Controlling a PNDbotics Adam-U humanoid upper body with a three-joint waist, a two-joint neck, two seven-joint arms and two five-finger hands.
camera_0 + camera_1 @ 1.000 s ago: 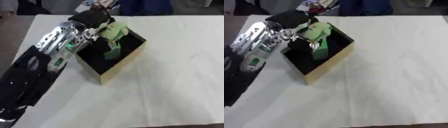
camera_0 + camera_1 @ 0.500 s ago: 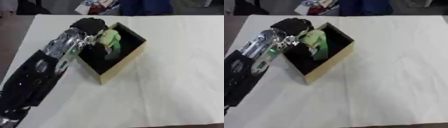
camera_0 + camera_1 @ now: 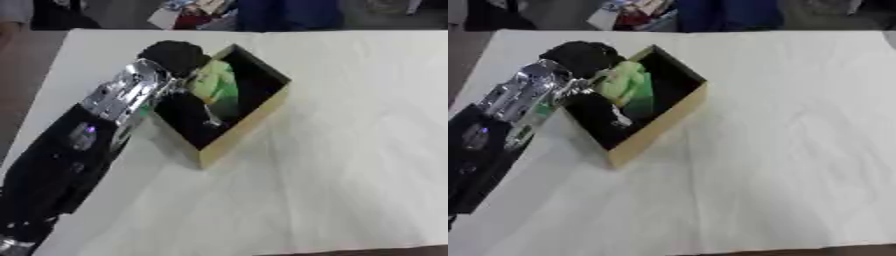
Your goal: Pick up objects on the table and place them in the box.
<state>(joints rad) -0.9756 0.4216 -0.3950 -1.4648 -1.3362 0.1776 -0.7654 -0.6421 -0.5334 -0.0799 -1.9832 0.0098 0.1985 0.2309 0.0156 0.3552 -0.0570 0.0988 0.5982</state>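
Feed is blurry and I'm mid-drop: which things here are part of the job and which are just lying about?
Part of the job:
- box, black inside
- green object, inside the box
- left hand, at the box's left edge beside the green object

Lying about:
- white table
- clutter past the table's far edge, too blurred to identify

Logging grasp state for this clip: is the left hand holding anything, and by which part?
The left hand is at the green object over the box, but whether it grips it, and where, cannot be told.

Robot hand (image 3: 179, 57) fingers blurred against green object (image 3: 216, 89).
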